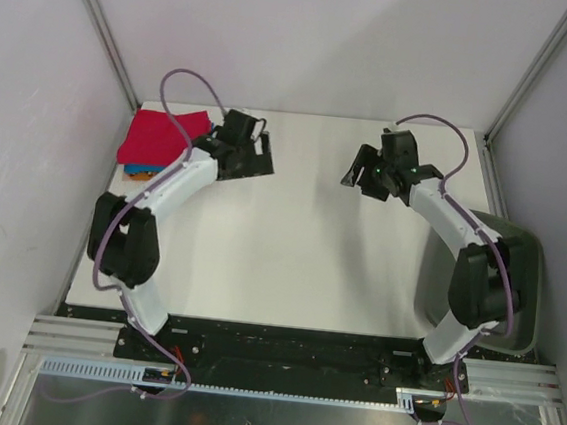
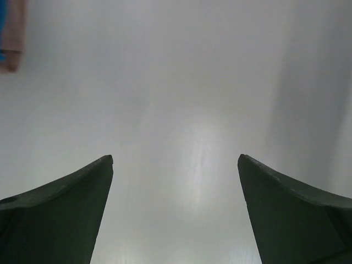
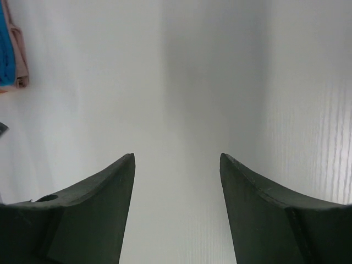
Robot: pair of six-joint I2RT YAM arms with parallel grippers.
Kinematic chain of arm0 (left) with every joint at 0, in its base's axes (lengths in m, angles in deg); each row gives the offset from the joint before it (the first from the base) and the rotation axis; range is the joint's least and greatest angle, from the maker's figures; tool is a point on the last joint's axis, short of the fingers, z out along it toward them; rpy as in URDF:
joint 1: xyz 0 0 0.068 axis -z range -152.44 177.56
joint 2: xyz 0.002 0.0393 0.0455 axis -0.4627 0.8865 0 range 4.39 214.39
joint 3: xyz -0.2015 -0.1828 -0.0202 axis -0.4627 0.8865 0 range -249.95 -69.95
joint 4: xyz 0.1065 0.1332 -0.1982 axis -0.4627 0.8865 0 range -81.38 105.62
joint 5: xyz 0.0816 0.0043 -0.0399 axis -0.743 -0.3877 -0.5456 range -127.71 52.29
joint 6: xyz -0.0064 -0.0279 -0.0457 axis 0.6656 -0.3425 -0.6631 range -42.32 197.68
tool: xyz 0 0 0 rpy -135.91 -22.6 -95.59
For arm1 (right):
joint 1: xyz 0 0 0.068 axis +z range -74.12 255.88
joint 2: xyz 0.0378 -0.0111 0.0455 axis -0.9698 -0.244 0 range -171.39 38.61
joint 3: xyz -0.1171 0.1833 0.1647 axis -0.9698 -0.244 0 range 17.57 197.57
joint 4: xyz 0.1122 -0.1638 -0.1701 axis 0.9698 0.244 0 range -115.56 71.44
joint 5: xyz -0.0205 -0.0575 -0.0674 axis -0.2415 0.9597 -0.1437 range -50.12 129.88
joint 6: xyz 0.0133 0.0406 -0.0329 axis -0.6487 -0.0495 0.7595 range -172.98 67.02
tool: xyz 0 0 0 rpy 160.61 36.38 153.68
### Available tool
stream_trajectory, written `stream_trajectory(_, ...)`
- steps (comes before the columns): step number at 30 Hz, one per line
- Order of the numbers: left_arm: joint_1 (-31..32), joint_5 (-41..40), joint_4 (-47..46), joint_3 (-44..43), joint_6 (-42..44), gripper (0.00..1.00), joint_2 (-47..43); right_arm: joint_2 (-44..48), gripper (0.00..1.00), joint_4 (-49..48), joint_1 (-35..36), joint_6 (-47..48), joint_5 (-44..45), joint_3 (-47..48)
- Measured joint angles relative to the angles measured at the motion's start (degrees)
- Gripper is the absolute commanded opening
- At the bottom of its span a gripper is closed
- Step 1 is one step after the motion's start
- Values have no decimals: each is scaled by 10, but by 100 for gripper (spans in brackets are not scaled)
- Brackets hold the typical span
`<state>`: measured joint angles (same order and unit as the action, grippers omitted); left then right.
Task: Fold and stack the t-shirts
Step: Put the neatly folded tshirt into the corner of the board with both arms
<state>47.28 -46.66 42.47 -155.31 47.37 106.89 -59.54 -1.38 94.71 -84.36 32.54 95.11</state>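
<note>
The left claw [image 2: 175, 158] hangs over the bare white desk [image 1: 291, 243] with its two dark fingers spread wide and nothing between or against them. The right claw [image 3: 176, 155] is also open, a little less wide, holding and touching nothing. The t-shirts lie folded in one pile at the desk's far left corner, the red t-shirt [image 1: 161, 132] on top, with edges of the blue t-shirt [image 3: 5, 49] and the orange t-shirt [image 1: 146, 174] showing under its near side. The pile lies close beside the left arm and apart from both claws.
</note>
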Motion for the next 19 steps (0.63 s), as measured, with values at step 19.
stream_trajectory(19,161,-32,-33,246,7,100,-257,306,70,33,42,17,107,-163)
